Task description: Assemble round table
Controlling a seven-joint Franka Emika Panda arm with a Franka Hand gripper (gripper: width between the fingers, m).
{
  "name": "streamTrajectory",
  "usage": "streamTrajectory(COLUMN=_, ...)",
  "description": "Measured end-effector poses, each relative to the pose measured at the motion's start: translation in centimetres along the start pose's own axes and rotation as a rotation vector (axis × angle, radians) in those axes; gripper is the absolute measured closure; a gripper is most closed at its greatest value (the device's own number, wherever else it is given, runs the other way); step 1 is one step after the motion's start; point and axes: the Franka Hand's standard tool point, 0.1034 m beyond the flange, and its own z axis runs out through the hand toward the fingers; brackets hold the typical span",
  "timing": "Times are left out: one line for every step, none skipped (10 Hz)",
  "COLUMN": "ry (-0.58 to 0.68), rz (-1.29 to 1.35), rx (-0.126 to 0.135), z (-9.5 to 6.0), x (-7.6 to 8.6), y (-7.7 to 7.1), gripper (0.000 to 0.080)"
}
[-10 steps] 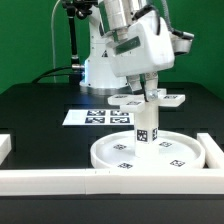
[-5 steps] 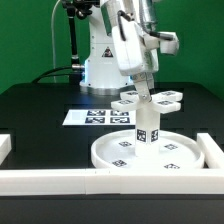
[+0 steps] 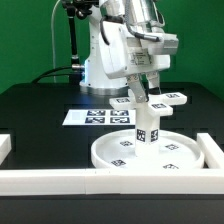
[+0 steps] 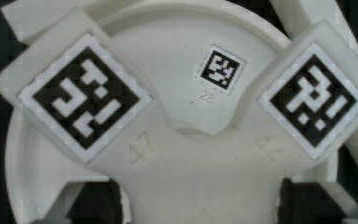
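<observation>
The large round disc [image 3: 165, 155] lies flat on the table against the front rail. The short cylinder leg [image 3: 146, 127] stands upright on its middle. The cross-shaped base [image 3: 175, 98] sits level on top of the leg. My gripper [image 3: 139, 88] comes down from above and is shut on the cross base at its centre. In the wrist view the cross base [image 4: 194, 130] fills the frame, with two tagged arms spreading to either side. The dark fingertips [image 4: 78, 205] press its hub from both sides, and my gripper [image 4: 197, 200] is centred on it. The leg is hidden there.
The marker board [image 3: 92, 117] lies behind the disc toward the exterior view's left. White border rails run along the front [image 3: 50, 180], the right [image 3: 212, 150] and the left [image 3: 4, 146]. The robot's base [image 3: 100, 65] stands at the back.
My wrist has turned about the vertical axis, and the cross base has turned with it on top of the leg. The disc and leg stay in place.
</observation>
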Motion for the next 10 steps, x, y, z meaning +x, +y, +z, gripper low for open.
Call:
streamTrajectory(ry=-0.006, rz=0.123, rx=0.02, z=-0.1, x=0.2, y=-0.1, gripper=0.0362)
streamTrajectory(ry=-0.015, rz=0.269, rx=0.048, z=-0.1, x=0.3, y=-0.1, gripper=0.0362)
streamTrajectory(ry=-0.025, rz=0.392, rx=0.051, z=-0.2, x=0.0, y=0.2, gripper=0.0364)
streamTrajectory(ry=-0.033, rz=0.461, rx=0.058, z=-0.2, x=0.0, y=0.2, gripper=0.0364)
streamTrajectory(ry=-0.041, rz=0.524, rx=0.061, z=-0.2, x=0.0, y=0.2, gripper=0.0364)
streamTrajectory(ry=-0.043, rz=0.529, rx=0.061, z=-0.2, x=-0.1, y=0.1, gripper=0.0376)
streamTrajectory(ry=-0.042, rz=0.52, rx=0.059, z=-0.2, x=-0.1, y=0.2, gripper=0.0236)
streamTrajectory(ry=-0.043, rz=0.507, rx=0.056, z=-0.3, x=-0.1, y=0.2, gripper=0.0236)
streamTrajectory(ry=-0.056, rz=0.462, rx=0.049, z=-1.0, x=-0.5, y=-0.1, gripper=0.0176)
streamTrajectory(ry=-0.075, rz=0.423, rx=0.047, z=-2.0, x=-1.2, y=-0.5, gripper=0.0155)
